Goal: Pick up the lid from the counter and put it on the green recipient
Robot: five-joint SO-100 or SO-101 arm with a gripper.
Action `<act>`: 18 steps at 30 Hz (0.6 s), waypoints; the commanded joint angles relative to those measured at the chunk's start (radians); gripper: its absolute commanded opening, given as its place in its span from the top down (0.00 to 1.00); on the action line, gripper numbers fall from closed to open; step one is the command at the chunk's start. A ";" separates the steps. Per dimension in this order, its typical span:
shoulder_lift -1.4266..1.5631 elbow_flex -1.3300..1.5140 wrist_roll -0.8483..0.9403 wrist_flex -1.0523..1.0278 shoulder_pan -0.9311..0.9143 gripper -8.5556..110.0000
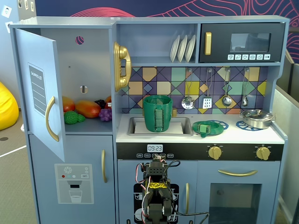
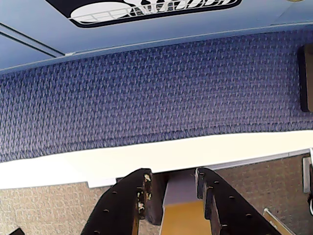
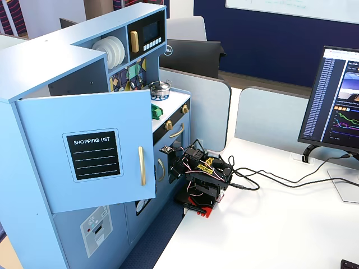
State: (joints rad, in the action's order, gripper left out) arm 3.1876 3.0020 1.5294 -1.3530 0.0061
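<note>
The lid (image 1: 204,128), a flat green disc with a lighter green knob, lies on the left blue burner ring on the counter, to the right of the sink. It also shows in a fixed view (image 3: 156,112). The green recipient (image 1: 157,113) stands upright in the sink with its ribbed strip facing front. My arm (image 1: 156,186) is folded low in front of the kitchen, well below the counter. In the wrist view my gripper (image 2: 172,178) points down at the white desk edge and blue carpet, jaws apart and holding nothing.
A silver pot (image 1: 257,117) sits on the right burner ring. The fridge door (image 1: 39,88) hangs open at the left, with toy fruit (image 1: 86,109) inside. Utensils hang on the back wall. A monitor (image 3: 336,101) and cables (image 3: 269,179) are on the desk.
</note>
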 commanded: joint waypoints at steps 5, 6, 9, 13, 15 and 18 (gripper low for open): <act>-0.009 -0.005 0.012 -0.181 -0.072 0.93; -0.009 -0.005 0.012 -0.181 -0.069 0.93; -0.009 -0.005 0.012 -0.181 -0.064 0.93; -0.009 -0.005 0.028 -0.178 -0.080 0.93; -0.011 -0.012 0.081 -0.120 -0.123 0.93; -0.051 -0.063 0.193 0.169 -0.245 0.93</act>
State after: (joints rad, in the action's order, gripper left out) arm 3.1861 3.0005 1.6199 -1.3361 -0.1289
